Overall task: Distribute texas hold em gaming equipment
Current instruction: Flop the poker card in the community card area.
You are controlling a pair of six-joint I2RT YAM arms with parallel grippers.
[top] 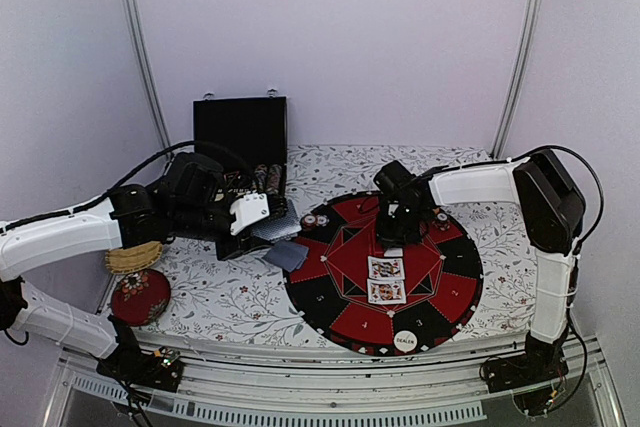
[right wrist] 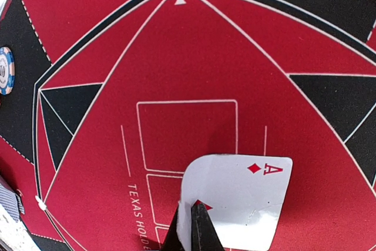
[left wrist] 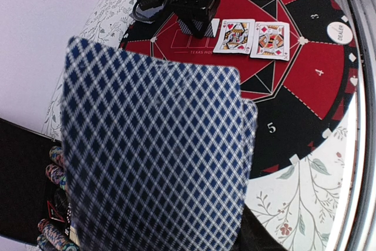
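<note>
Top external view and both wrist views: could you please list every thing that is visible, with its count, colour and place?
cloth: one, white with flower print, under everything.
mat: one, red and black, round, on the cloth's right part.
chip case: one, black, lid open, far left.
poker chips: count unclear, striped, rows in the chip case; one blue-white at the mat's far-left edge.
face-up cards: two, white, side by side, mat's middle.
DEALER button: one, white, mat's near edge.
ace of diamonds: one, white, pinched above the mat.
card pack: count unclear, blue-checked backs, held left of the mat.
cushion-like ball: one, red, near-left corner.
woven thing: one, yellowish, behind it.
left tool: closed on the card pack.
right tool: shut on the ace of diamonds.
</note>
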